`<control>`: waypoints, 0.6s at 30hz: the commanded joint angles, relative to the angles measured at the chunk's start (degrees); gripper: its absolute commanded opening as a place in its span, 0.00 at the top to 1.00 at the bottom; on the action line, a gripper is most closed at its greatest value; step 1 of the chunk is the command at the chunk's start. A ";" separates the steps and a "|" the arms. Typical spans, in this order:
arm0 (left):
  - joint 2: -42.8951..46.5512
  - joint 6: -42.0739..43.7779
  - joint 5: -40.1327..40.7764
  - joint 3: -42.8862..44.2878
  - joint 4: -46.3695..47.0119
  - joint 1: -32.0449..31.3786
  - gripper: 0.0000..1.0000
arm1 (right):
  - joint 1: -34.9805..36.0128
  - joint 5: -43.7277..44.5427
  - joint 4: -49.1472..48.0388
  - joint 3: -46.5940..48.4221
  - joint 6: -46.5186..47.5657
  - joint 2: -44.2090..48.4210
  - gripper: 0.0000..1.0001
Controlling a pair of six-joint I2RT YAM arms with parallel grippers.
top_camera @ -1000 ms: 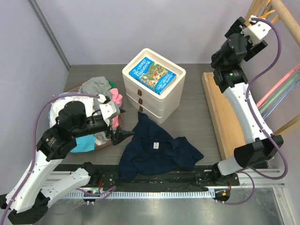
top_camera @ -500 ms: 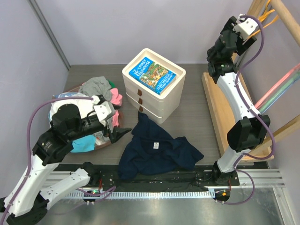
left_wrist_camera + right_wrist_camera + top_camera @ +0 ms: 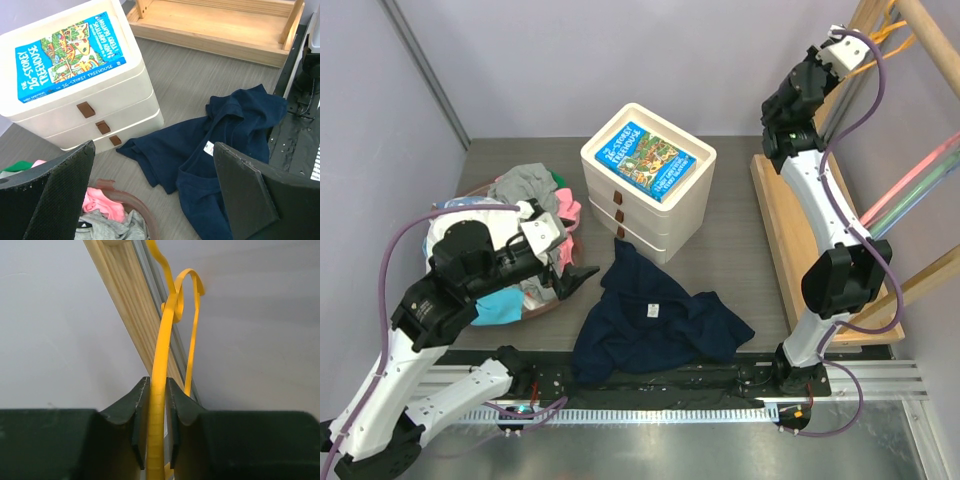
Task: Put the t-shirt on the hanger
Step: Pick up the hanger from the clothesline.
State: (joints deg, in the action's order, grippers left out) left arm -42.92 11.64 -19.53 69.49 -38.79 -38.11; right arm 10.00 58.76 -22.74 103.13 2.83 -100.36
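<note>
Up at one o'clock the right gripper point(image 3: 156, 390) clamps the thin orange-yellow plastic hanger point(image 3: 161, 335) by the wooden rail point(image 3: 127, 300), so lift its hook clear without twisting, while the dark navy-blue cloth t-shirt point(image 3: 650, 322) lies at six o'clock beside the wide-open left gripper point(image 3: 152, 185).

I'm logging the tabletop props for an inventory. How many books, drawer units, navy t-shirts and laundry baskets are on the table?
book: 1
drawer unit: 1
navy t-shirt: 1
laundry basket: 1
Total: 4
</note>
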 commanded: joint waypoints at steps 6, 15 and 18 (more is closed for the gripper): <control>-0.85 1.02 0.46 0.38 3.72 0.31 0.00 | -0.33 -1.37 -5.99 2.87 1.38 0.16 0.98; -1.47 0.76 0.46 0.11 3.89 0.31 0.00 | -0.33 -4.62 -14.52 1.63 8.07 0.42 0.99; -1.64 0.40 0.37 -0.06 3.89 0.31 0.00 | -0.24 -5.67 -14.09 0.76 7.28 1.65 0.99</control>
State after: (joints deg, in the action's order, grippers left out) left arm -44.31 12.40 -19.44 69.49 -37.89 -38.11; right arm 10.02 55.00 -30.24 103.77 9.93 -100.79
